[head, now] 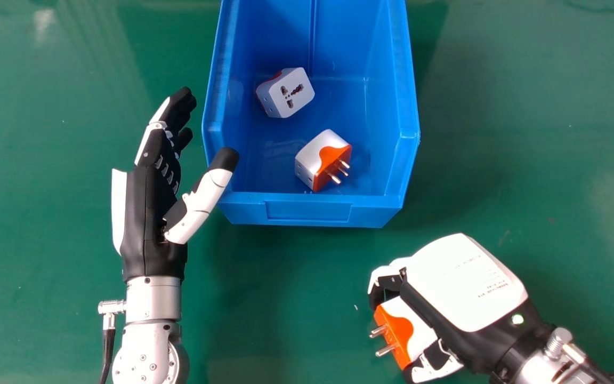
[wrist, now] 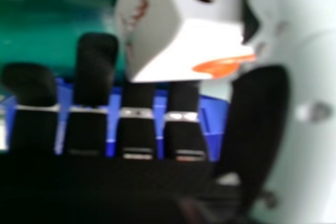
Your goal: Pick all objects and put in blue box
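- Tucked inside the right hand [head: 461,282] is a white-and-orange plug adapter [head: 414,321], so yeah, that one's got a proper hold on it: curled fingers one side, thumb the other, metal pins poking out away from the palm.
- Ahead of that hand and off to its left sits the blue box [head: 365,212], a bit apart from it on the green surface [head: 296,298].
- Two more adapters are in the box: an orange-faced one [head: 320,152] closer to the right hand, pins out, and a pale one with socket holes [head: 297,92] farther off. They're not touching each other.
- Left hand [head: 150,213] is over on the box's left side, opened wide, fingers pretty straight. Its thumb overlaps the box's near left corner from above; can't tell if it actually touches.
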`<state>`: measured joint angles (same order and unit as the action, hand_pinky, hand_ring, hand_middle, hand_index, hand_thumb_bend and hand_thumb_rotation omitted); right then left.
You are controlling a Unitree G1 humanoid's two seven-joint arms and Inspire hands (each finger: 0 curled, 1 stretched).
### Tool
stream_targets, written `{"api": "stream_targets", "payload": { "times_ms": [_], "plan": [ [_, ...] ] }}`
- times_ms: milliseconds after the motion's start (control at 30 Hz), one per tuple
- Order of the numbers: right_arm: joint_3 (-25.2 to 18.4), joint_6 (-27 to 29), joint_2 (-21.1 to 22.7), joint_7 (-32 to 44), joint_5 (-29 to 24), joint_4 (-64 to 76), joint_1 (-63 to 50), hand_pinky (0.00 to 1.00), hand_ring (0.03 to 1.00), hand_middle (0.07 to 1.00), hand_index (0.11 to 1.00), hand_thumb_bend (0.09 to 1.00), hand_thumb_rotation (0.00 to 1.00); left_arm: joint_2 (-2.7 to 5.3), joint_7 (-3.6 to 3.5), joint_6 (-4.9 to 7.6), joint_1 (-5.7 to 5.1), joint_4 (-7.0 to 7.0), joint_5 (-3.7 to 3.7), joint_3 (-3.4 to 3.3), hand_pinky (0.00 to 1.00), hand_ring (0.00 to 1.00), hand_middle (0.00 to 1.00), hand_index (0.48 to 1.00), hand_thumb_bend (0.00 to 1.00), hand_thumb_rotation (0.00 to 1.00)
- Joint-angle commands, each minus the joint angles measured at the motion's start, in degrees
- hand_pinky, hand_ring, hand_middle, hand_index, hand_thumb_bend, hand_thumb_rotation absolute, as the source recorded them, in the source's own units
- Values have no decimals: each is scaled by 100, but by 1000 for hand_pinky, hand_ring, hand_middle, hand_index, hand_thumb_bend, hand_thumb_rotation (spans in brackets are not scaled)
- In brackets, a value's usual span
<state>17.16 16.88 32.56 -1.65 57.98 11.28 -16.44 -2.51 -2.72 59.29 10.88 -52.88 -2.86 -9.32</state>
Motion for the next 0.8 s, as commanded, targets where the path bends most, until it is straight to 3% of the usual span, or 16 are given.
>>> {"api": "stream_targets", "payload": {
  "times_ms": [0,67,200,467,767],
  "plan": [
    [-79,36,-11,-208,-67,138,40,137,345,456,545,506,2,2,54,95,87,31,47,2,915,919,885,847,789,480],
    [-90,83,-50,-320,-138,116,42,133,341,455,544,505,1,-3,66,85,86,33,51,8,912,919,884,846,790,481],
    [-165,183,-87,-562,-281,196,6,126,337,452,542,504,0,12,-13,91,87,36,-32,12,908,916,883,843,796,488],
    [-270,708,-200,-1415,-480,132,3,146,360,468,514,509,0,-30,151,122,106,-15,147,17,898,911,880,842,798,493],
    [-348,1021,-312,-1809,-587,181,63,222,408,505,481,503,0,-18,178,122,105,-21,130,38,894,909,878,841,802,502]
  ]
}}
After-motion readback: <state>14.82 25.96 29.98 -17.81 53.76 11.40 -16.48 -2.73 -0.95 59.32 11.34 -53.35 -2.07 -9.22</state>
